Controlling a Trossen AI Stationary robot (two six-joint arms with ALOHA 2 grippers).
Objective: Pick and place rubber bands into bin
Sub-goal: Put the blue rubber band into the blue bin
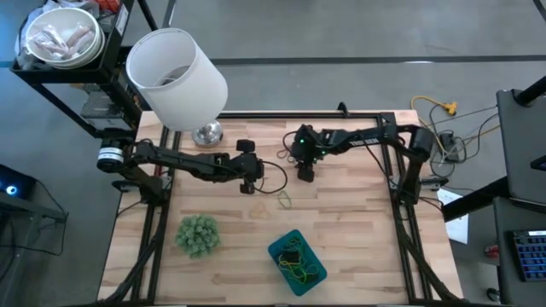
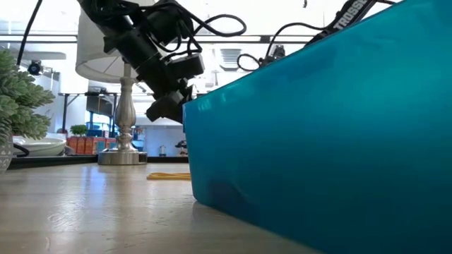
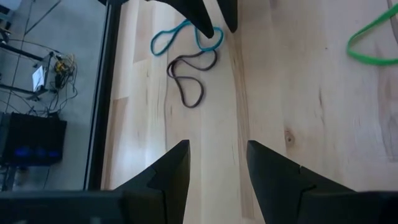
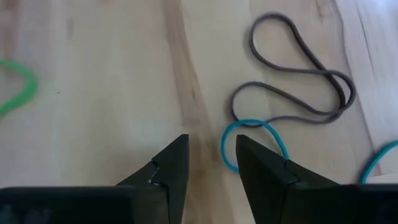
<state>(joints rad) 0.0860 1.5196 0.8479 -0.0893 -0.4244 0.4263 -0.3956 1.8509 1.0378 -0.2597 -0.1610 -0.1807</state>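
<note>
A teal rubber band (image 4: 254,140) and a dark grey rubber band (image 4: 298,78) lie flat on the wooden table, overlapping at one loop. My right gripper (image 4: 211,165) hangs open just above them, pointing steeply down; it also shows as the right gripper (image 3: 214,22) beside the teal band (image 3: 183,37). A green band (image 1: 284,201) lies nearer the table's front. My left gripper (image 3: 217,177) hovers open over bare wood to the left, holding nothing. The teal bin (image 1: 297,260) at the front holds several bands. My right gripper has one fingertip (image 4: 258,165) standing over the teal band's loop (image 4: 231,155), coming from above. Whether it touches the band, I cannot tell; one side of the loop lies between the fingers.
A potted green plant (image 1: 198,234) sits at the front left. A lamp with a white shade (image 1: 177,75) stands at the far left on a metal base (image 1: 206,133). A tan band (image 2: 168,176) lies on the wood left of the bin (image 2: 318,141).
</note>
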